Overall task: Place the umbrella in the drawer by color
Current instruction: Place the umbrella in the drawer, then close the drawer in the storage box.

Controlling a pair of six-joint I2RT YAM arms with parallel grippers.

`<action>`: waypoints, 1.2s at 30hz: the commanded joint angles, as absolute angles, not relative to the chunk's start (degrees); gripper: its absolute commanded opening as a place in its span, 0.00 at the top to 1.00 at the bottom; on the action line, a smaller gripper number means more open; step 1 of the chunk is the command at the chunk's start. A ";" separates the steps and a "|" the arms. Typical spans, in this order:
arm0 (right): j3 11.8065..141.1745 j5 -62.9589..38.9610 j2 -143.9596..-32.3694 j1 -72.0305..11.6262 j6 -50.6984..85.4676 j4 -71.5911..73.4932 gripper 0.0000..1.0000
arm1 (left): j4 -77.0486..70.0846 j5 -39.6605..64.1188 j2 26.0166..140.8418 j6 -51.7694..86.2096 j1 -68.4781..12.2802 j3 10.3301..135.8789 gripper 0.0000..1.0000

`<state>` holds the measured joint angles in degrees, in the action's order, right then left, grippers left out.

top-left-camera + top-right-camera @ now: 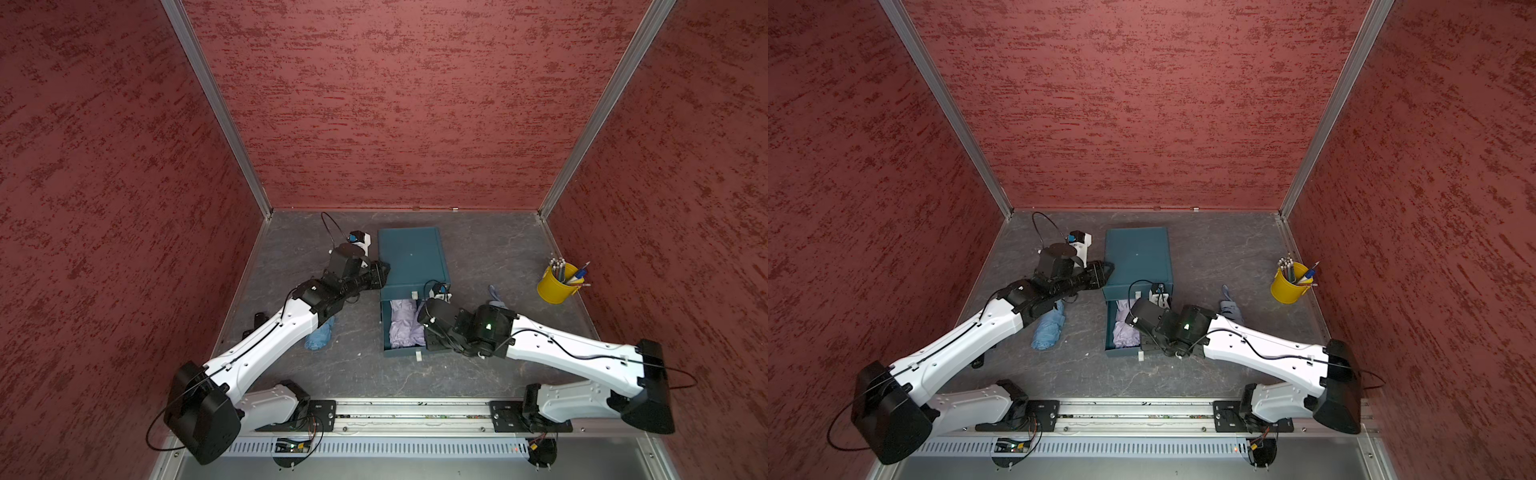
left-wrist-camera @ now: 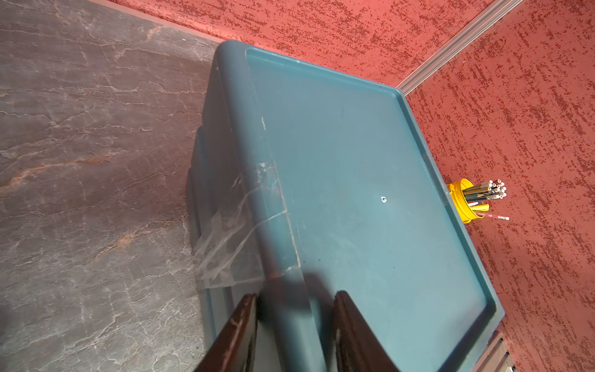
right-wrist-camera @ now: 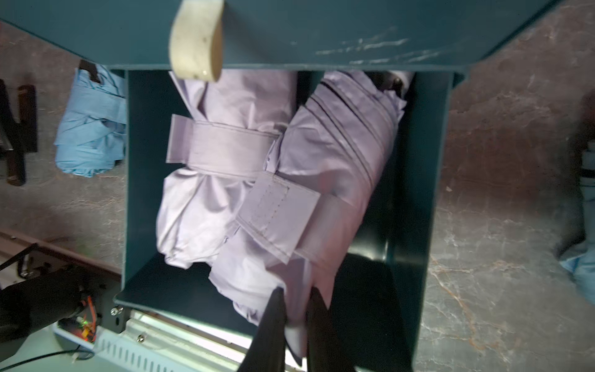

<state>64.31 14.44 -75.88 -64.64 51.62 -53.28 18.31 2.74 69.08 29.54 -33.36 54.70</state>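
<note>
Both top views: cabinet (image 1: 411, 257) drawer (image 1: 401, 353) open, blue umbrella (image 1: 320, 337) and another blue umbrella (image 1: 497, 301) unsorted beside the cabinet. Left wrist: left gripper (image 2: 296, 293) straddles the cabinet's smooth rounded rim; clamped or not, I cannot tell. Right wrist: right gripper (image 3: 296, 291) pinches a crinkled lilac umbrella (image 3: 338, 145) in the drawer, beside a second lilac umbrella (image 3: 206, 206).

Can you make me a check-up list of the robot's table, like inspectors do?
Surface: dark grey marbled tabletop; no spills seen.
Job's things: teal plastic drawer cabinet, lower drawer open with two lilac folded fabric umbrellas inside; one light-blue folded umbrella beside the left arm, a second blue umbrella behind the right arm.
Clutter: yellow cup of pencils and pens, upright.
Grippers: left tool straddles the cabinet's top edge, grip unclear; right tool pinches one lilac umbrella.
Cables: black cable along each arm; none seen snagged.
Surroundings: red textured walls, aluminium corner posts, metal base rail.
</note>
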 commanded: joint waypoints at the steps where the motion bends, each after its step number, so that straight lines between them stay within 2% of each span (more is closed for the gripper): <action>1: 64.43 20.39 -77.95 -63.36 49.25 -51.47 0.84 | 26.46 3.18 70.84 27.20 -33.22 51.77 0.61; 6: 65.45 23.37 -79.71 -63.28 49.78 -52.13 0.58 | 26.70 3.75 71.02 26.98 -33.15 51.82 0.62; 8: 65.28 22.61 -79.47 -63.28 49.81 -51.86 0.54 | 26.71 3.91 71.02 26.98 -33.15 51.87 0.62; 11: 64.89 22.45 -76.74 -64.94 50.03 -52.10 0.53 | 27.24 4.20 70.85 27.37 -32.95 52.28 0.59; 17: 62.87 28.68 -68.61 -74.64 53.06 -52.34 0.49 | 27.01 5.83 70.97 29.09 -31.96 52.61 0.52; 26: 53.33 47.69 -68.82 -94.65 60.26 -44.40 0.42 | 24.72 8.17 71.58 29.27 -30.54 52.43 0.53; 31: 51.20 45.60 -71.86 -98.70 62.83 -40.40 0.42 | 24.46 8.75 72.47 29.09 -31.48 51.99 0.59; 36: 43.70 41.96 -72.05 -98.95 65.20 -28.45 0.43 | 23.31 8.06 72.60 29.53 -32.43 50.86 0.65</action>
